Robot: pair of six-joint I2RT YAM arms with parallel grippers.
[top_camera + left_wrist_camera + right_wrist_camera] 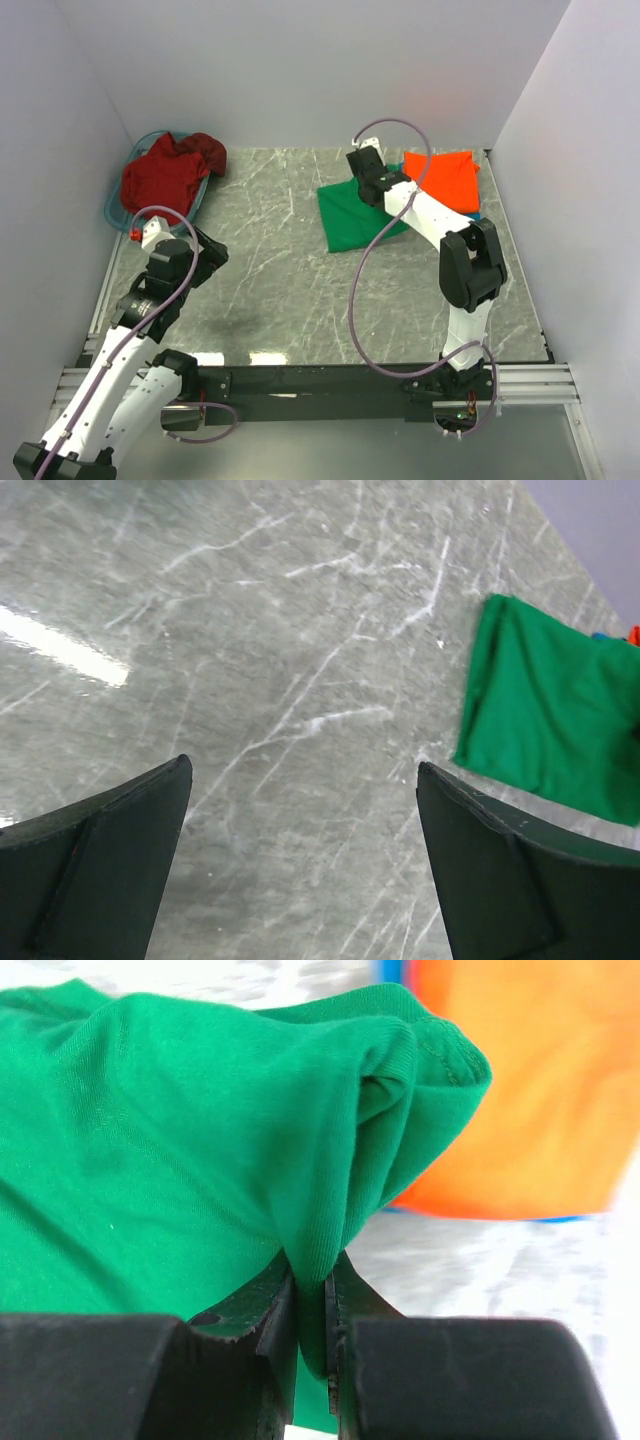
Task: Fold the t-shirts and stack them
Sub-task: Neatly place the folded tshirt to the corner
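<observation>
A folded green t-shirt [352, 215] lies at the table's middle right. It also shows in the left wrist view [550, 720] and the right wrist view [180, 1160]. My right gripper [368, 172] is shut on the green shirt's far edge, pinching a fold of cloth between its fingertips [312, 1290]. A folded orange t-shirt [447, 178] lies just right of it on something blue, seen too in the right wrist view [520, 1090]. Crumpled dark red t-shirts [165, 172] fill the basket at the far left. My left gripper [208, 255] is open and empty above bare table [305, 780].
A light blue basket [112, 208] sits at the far left by the wall. White walls close in the table on three sides. The marble table top [290, 290] has a black rail at its near edge [330, 380].
</observation>
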